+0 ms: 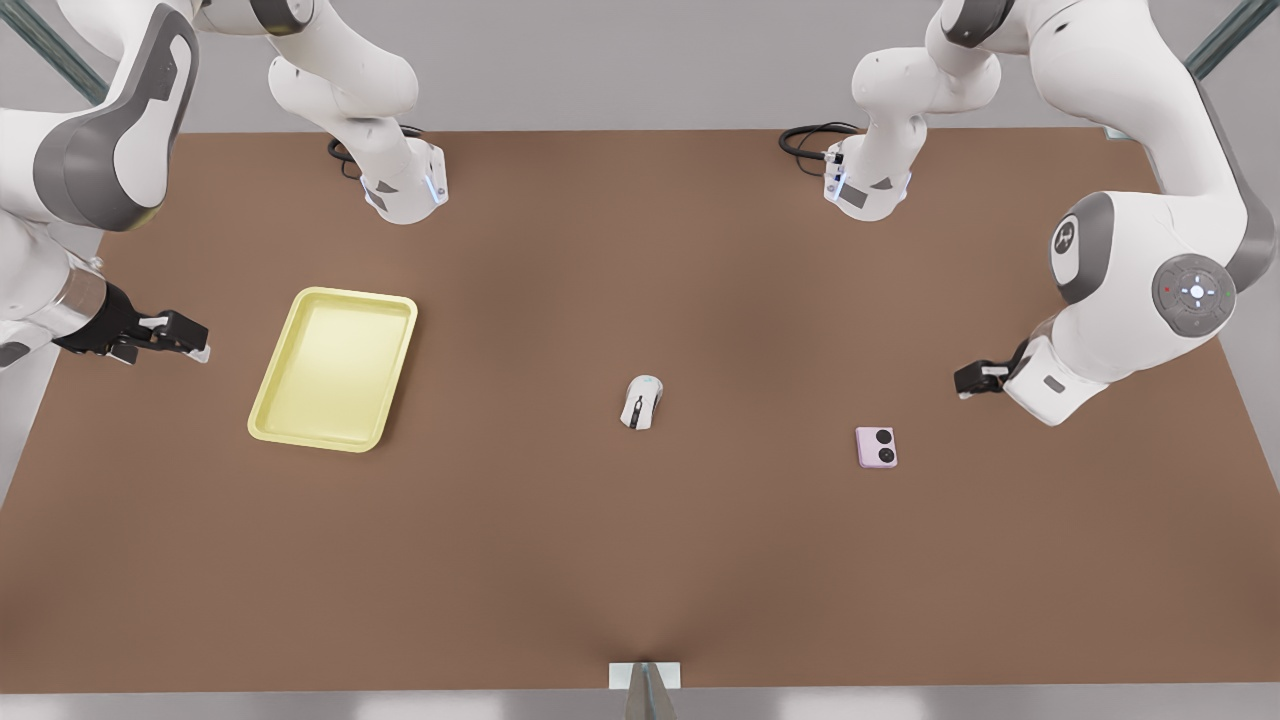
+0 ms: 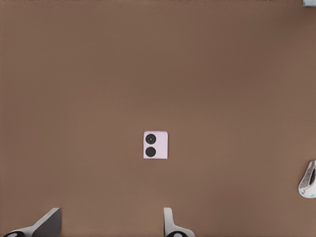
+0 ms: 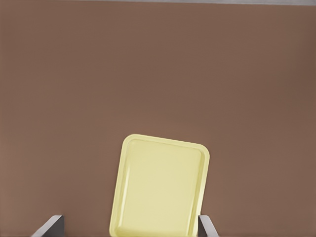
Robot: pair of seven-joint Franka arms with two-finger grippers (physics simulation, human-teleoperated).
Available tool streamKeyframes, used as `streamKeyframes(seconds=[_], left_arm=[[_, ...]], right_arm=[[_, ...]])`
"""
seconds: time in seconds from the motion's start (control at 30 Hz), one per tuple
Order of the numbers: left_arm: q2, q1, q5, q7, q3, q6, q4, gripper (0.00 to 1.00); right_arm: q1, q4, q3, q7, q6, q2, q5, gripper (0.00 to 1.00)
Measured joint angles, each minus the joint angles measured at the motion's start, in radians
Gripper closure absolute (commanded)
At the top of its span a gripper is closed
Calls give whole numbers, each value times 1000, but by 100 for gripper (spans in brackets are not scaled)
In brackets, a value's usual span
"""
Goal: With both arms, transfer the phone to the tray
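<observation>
1. The phone lies flat on the brown table toward the front view's right, touching nothing, with bare tabletop on every side of it
2. The tray sits toward the front view's left, slightly turned, well apart from the phone; its inside holds nothing
3. A white computer mouse lies between the two, nearer the phone, leaving open surface on both its sides
4. The left gripper hangs at the front view's right, near the phone but apart from it; in the left wrist view its fingers stand wide apart with the phone beyond them
5. The right gripper hangs at the front view's left, just beside the tray's outer long edge; its fingers are spread wide, holding nothing, with the tray between and beyond them
6. The phone is pink, nearly square and thin, with two black circles on its face; the tray is pale yellow, smooth, shallow, with rounded corners and a raised rim; the table is matte and even
</observation>
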Motion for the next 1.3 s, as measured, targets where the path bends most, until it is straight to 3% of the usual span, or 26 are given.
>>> streamKeyframes(seconds=[0.1, 0.23, 0.33, 0.63, 1.13, 1.23, 1.3], left_arm=[[62, -22, 3, -9, -1, 42, -65, 0], [55, -26, 3, -25, 8, 290, -450, 0], [89, -24, 1, -35, 17, 502, -575, 0], [210, -25, -7, -66, 17, 883, -615, 0], [297, -31, -4, -43, 19, 1006, -632, 0], [300, -31, -3, -38, 19, 1012, -632, 14], [300, -31, -3, -36, 19, 1015, -632, 16]], right_arm=[[-1, 0, 0, -9, -1, 0, 0, 0], [-2, 0, -1, -19, -2, 0, 0, 0], [-2, 0, -1, -26, -2, 0, 0, 0], [-2, 0, 0, -39, -2, 0, 0, 0], [-1, 0, 0, -51, -2, 0, 0, 0], [-1, 0, -1, -52, -2, 0, 0, 0], [-2, 0, -1, -53, -2, 0, 0, 0]])
